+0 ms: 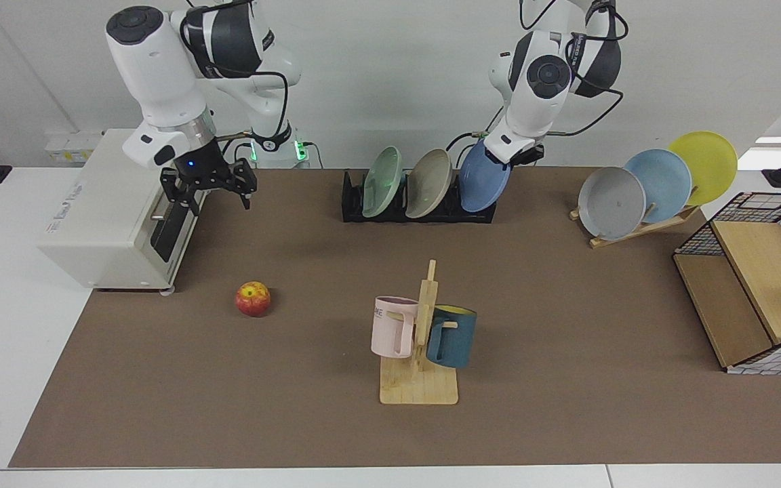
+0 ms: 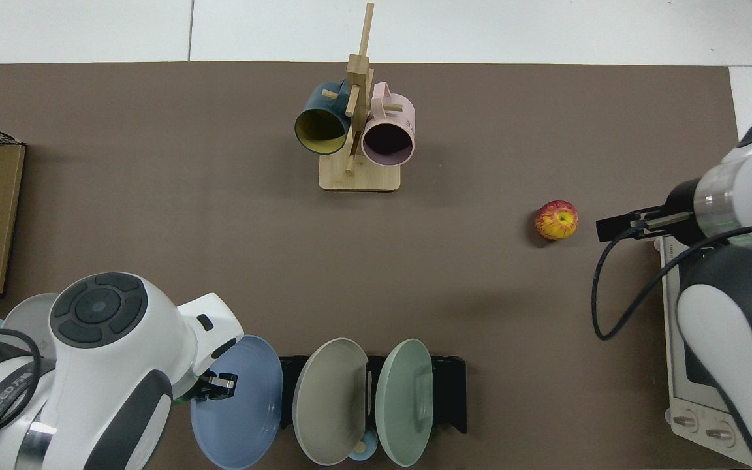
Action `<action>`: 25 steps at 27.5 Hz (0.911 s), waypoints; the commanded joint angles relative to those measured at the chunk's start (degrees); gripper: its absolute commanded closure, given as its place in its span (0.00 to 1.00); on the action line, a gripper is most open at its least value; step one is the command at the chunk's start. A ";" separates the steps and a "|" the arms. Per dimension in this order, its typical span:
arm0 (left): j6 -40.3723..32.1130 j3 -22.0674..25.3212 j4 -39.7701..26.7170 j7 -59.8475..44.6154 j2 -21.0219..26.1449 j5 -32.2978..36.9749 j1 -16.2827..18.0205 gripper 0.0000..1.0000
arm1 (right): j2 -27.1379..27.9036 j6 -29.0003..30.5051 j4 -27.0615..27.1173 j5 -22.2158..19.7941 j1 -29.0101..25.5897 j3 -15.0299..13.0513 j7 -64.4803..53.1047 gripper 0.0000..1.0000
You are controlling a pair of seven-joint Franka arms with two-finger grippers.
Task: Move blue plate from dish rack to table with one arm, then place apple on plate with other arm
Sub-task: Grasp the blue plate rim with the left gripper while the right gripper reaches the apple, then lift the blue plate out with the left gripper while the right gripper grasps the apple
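The blue plate (image 1: 483,181) (image 2: 240,406) hangs nearly upright over the end of the black dish rack (image 1: 390,211) (image 2: 449,399). My left gripper (image 1: 525,157) (image 2: 217,385) is shut on its upper rim. The plate's lower edge is now above the rack's end. The red and yellow apple (image 1: 253,299) (image 2: 556,220) lies on the brown table mat (image 1: 567,325) in front of the toaster oven. My right gripper (image 1: 209,195) (image 2: 619,226) hangs open above the mat beside the oven's front, behind and above the apple.
A green plate (image 1: 382,181) and a grey-beige plate (image 1: 428,183) fill the rack. A white toaster oven (image 1: 102,217), a wooden mug tree (image 1: 421,339) with two mugs, a slanted stand (image 1: 641,227) with three plates and a wire-and-wood box (image 1: 750,298) stand around.
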 commanded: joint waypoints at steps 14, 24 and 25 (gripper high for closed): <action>12.50 7.30 10.97 4.74 9.43 -8.41 3.35 1.00 | 12.35 15.67 -3.70 -0.74 2.16 -0.06 7.44 0.00; 26.29 5.47 8.68 6.59 15.39 -22.49 3.62 1.00 | 14.46 21.74 -8.10 -1.27 1.63 -0.06 8.50 0.00; 27.26 4.68 8.68 6.59 16.45 -23.37 3.70 1.00 | 14.99 22.09 -8.02 -1.36 1.54 -0.15 8.50 0.00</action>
